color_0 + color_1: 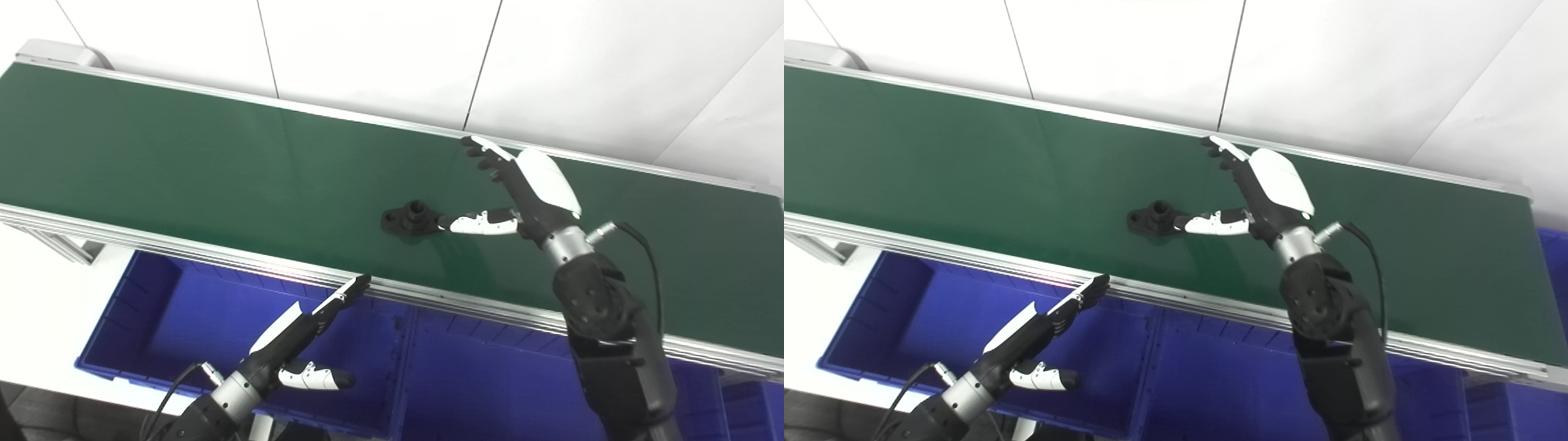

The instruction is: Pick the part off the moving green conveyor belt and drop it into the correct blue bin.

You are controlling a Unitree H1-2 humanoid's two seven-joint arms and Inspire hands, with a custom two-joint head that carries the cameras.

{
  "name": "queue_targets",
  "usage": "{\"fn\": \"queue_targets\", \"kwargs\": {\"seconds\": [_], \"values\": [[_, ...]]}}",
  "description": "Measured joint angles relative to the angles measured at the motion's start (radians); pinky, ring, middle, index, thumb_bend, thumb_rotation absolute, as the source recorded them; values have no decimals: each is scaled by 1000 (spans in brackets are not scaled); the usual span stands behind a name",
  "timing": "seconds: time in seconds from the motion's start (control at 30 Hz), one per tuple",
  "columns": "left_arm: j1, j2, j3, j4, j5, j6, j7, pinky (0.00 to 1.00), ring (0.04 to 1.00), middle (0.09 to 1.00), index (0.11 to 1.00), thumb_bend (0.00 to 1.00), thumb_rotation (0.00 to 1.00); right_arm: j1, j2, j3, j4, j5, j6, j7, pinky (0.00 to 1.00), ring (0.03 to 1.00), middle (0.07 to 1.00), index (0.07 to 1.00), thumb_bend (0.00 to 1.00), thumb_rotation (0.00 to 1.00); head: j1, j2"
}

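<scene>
A small black part (409, 220) with a flat flange and a short upright collar lies on the green conveyor belt (184, 159), near its middle; it also shows in the right eye view (1154, 220). My right hand (523, 190) is open over the belt just right of the part, its thumb tip touching or almost touching the part's right edge, its fingers stretched toward the belt's far rail. My left hand (300, 343) is open and empty, below the belt's near rail, above a blue bin (153, 318).
Blue bins stand in a row under the belt's near edge: a left bin and a middle one (490, 386), split by a wall, and another at far right (1549, 257). Aluminium rails edge the belt. White wall panels stand behind.
</scene>
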Motion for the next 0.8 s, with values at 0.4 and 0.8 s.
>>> {"fn": "queue_targets", "kwargs": {"seconds": [0.4,0.8], "values": [[-2,8,-21,0,2,0,22,995,1000,1000,1000,858,674,-31,-43,81,151,-24,-4,-10,711,781,824,862,795,220,-29,-6],[-2,15,-12,0,-23,0,0,974,1000,1000,1000,846,654,-36,-91,119,204,-45,-10,-52,658,724,763,822,738,27,-74,2]]}}
